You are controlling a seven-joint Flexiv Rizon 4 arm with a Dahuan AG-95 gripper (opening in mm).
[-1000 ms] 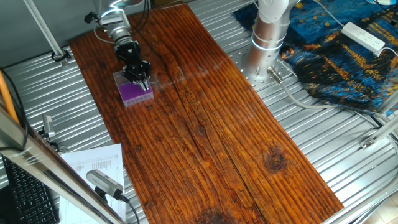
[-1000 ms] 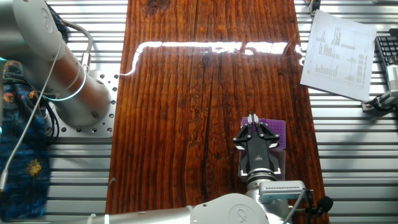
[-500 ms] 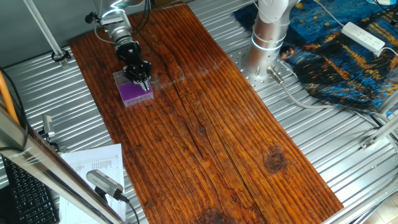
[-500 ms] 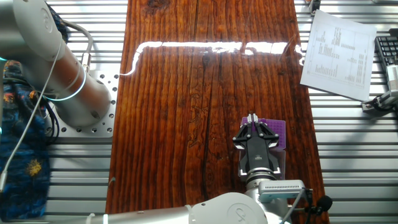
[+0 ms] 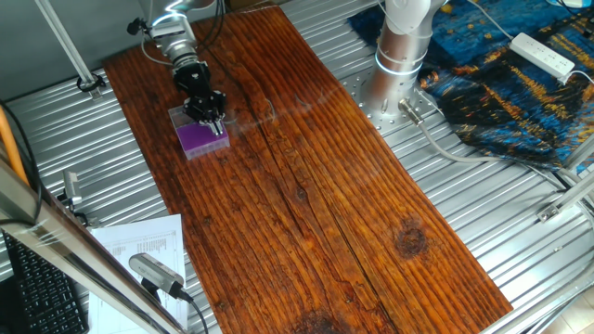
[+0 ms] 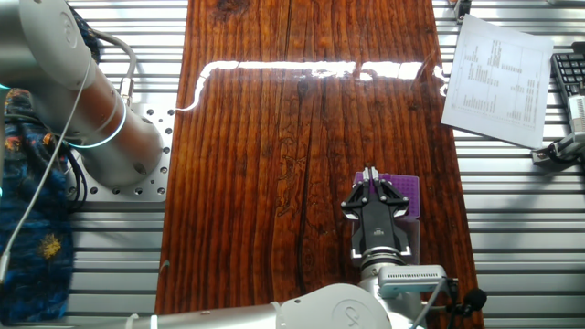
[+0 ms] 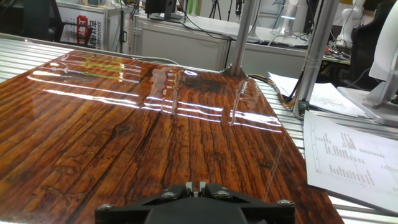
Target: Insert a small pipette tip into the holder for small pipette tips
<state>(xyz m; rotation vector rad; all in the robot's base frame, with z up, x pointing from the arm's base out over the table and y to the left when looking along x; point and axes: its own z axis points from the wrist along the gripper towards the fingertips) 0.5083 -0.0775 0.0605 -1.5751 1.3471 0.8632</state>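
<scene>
The holder for small pipette tips (image 5: 199,140), a clear box with a purple top rack (image 6: 408,191), stands on the left part of the wooden board. My gripper (image 5: 215,124) hangs directly over it, fingertips pointing forward, nearly level, over the rack's edge (image 6: 368,172). In the hand view the two fingers (image 7: 188,185) stand almost together, with a tiny pale bit pinched between them, the small pipette tip (image 7: 195,193). The holder itself is hidden below the hand in that view.
The arm's silver base (image 5: 399,56) stands on the metal table beside the board. A printed sheet (image 6: 498,78) and a keyboard (image 6: 569,68) lie past the board's edge near the holder. A blue cloth (image 5: 520,93) and a power strip (image 5: 543,54) are beyond the base.
</scene>
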